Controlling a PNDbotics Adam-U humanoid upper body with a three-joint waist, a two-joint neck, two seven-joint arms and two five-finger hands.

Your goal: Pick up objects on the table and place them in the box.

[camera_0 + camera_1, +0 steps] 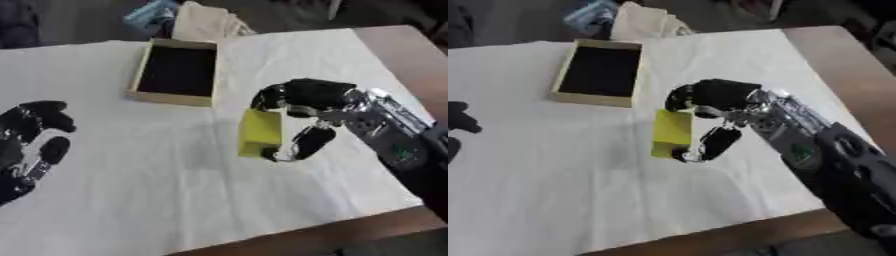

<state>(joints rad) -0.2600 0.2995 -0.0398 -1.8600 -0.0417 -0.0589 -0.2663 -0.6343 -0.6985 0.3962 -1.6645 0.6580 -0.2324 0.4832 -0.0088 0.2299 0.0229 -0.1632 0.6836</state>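
A yellow block [260,132] is held just above the white cloth, right of centre, with my right hand [308,102] shut on it: fingers curl over its top, the thumb presses from below right. The open wooden box [175,71] with a dark inside lies beyond it, up and to the left, with nothing seen in it. My left hand [31,145] hangs at the left edge with fingers relaxed and holds nothing.
The white cloth [157,190] covers most of the brown table [402,55], whose bare wood shows at the right and front edges. A beige bag [203,22] and a bluish thing [149,12] lie beyond the box, off the cloth.
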